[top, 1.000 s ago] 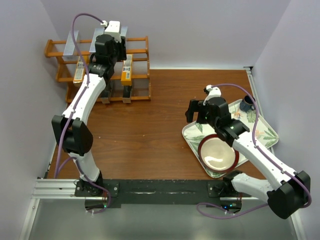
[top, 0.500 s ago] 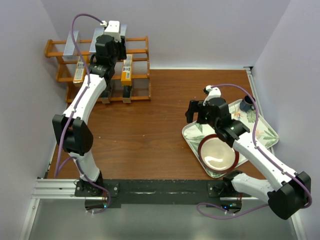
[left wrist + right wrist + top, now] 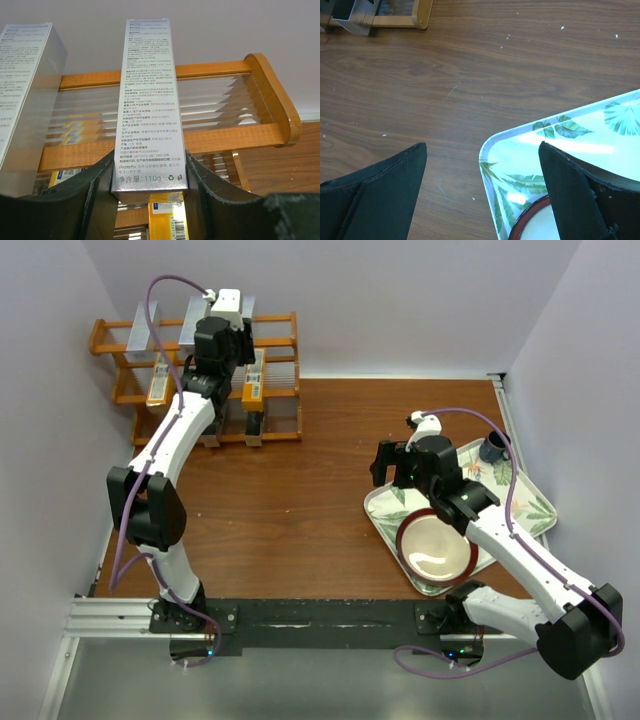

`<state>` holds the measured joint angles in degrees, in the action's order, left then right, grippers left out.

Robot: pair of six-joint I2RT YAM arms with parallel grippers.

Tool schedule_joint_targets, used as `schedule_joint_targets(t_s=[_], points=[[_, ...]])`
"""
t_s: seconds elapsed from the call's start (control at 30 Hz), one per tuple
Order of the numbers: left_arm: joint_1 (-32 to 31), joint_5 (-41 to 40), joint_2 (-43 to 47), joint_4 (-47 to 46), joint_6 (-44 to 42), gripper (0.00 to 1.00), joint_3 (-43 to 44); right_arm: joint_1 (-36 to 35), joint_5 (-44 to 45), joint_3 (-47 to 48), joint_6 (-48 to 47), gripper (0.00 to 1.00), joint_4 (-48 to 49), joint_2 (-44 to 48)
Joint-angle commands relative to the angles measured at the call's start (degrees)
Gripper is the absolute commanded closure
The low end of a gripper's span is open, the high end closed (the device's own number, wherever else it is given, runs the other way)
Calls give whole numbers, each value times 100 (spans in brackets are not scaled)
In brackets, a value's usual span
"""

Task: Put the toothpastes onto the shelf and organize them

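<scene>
Silver-grey toothpaste carton (image 3: 148, 90), bottom hidden in the clamping left gripper (image 3: 150, 165), barely shifted over the shelf (image 3: 225, 137); right gripper (image 3: 482, 146) gapes empty.

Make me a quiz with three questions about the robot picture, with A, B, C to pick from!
1. Where is the bowl?
A. on the floor
B. on the tray
C. on a chair

2. What colour is the carton in the left gripper?
A. silver
B. black
C. green

3. How is the right gripper?
A. shut tight
B. open and empty
C. holding a spoon

Answers:
1. B: the red-rimmed bowl sits on the leaf-patterned tray.
2. A: the left wrist view shows a shiny silver carton between the fingers.
3. B: the right wrist view shows its fingers wide apart with nothing between them.
</scene>
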<state>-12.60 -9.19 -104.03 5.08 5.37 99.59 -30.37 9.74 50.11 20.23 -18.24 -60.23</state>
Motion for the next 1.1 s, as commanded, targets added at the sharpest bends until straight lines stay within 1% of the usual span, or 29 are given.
schedule_joint_targets(t_s=[0.0, 0.07, 0.13, 0.23, 0.27, 0.37, 0.53, 0.57, 0.73, 0.77, 0.87, 1.03, 1.07], points=[[30, 40, 172, -394, 43, 81, -19, -30, 90, -80, -107, 2, 286, 134], [30, 23, 181, -420, 43, 76, -71, -30, 90, -80, -107, 2, 286, 134], [30, 5, 172, -420, 43, 74, -80, -39, 81, -80, -107, 2, 286, 134], [30, 23, 172, -420, 52, 69, -80, -48, 81, -80, -116, 2, 286, 134], [21, 23, 181, -429, 61, 66, -89, -48, 90, -71, -116, 2, 286, 134], [21, 58, 199, -411, 61, 60, -98, -48, 98, -80, -116, 2, 286, 143], [30, 58, 243, -420, 52, 54, -159, -65, 99, -89, -116, 2, 295, 143], [30, 58, 251, -420, 52, 51, -159, -57, 99, -89, -116, 2, 286, 151], [30, 84, 260, -420, 79, 44, -151, -48, 99, -89, -133, 2, 286, 160], [30, 93, 252, -420, 79, 40, -151, -65, 99, -98, -133, 2, 286, 160], [30, 102, 251, -420, 87, 33, -151, -66, 116, -98, -125, 2, 295, 169], [30, 110, 260, -420, 96, 28, -107, -83, 116, -106, -124, 2, 303, 169], [30, 128, 260, -420, 88, 24, -107, -92, 116, -98, -133, 2, 295, 160]])
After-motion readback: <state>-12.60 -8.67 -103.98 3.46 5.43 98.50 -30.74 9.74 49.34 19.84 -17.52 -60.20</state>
